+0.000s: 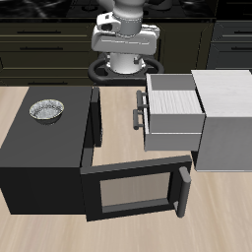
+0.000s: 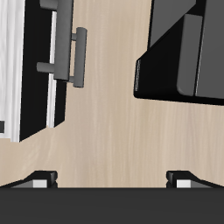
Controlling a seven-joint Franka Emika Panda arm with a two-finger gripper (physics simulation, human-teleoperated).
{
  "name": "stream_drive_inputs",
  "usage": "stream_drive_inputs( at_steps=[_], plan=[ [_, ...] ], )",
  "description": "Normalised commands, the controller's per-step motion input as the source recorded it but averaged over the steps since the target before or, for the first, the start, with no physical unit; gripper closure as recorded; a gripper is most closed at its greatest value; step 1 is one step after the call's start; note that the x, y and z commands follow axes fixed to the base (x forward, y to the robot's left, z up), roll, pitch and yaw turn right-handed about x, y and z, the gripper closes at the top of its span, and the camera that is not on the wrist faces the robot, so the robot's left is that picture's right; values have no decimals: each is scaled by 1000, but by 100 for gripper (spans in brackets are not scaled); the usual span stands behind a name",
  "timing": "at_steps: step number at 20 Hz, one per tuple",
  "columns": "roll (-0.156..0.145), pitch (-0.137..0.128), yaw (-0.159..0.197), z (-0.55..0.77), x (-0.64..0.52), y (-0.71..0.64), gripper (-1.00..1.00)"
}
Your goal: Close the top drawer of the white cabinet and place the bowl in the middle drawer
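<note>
Looking down from its wrist camera, your gripper (image 2: 112,179) has both fingertips (image 2: 41,178) set wide apart with only bare wood table (image 2: 114,105) between them — released, gripping nothing. You have the arm (image 1: 122,39) tucked up at the table's back, wrist pointing straight down, well apart from everything you need.

The white cabinet (image 1: 230,118) sits on the table, and its top drawer (image 1: 173,102) is pulled out, striped floor showing, dark bar handle (image 1: 141,98) sticking out at the front. Just under it you can see the middle drawer (image 1: 169,136), also pulled out, its handle (image 1: 134,120) peeking out below the top one. In the wrist view both handles show stacked close together beside the drawer fronts.

The bowl (image 1: 46,110) rests upright on top of the big black box (image 1: 44,148), near its back corner — across the table from the cabinet. That box's windowed door (image 1: 133,192) hangs open, swung out toward the table's front edge.
</note>
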Motion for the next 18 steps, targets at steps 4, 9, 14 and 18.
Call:
stream_drive_inputs(
  at_steps=[4, 9, 14, 18],
  plan=[
    [-50, -17, 65, 110, -10, 25, -100],
    [15, 7, 138, 162, 36, 66, -100],
    [-30, -29, 108, 197, 62, 16, -100],
    [9, 40, 177, -42, 153, 91, -100]
  ],
)
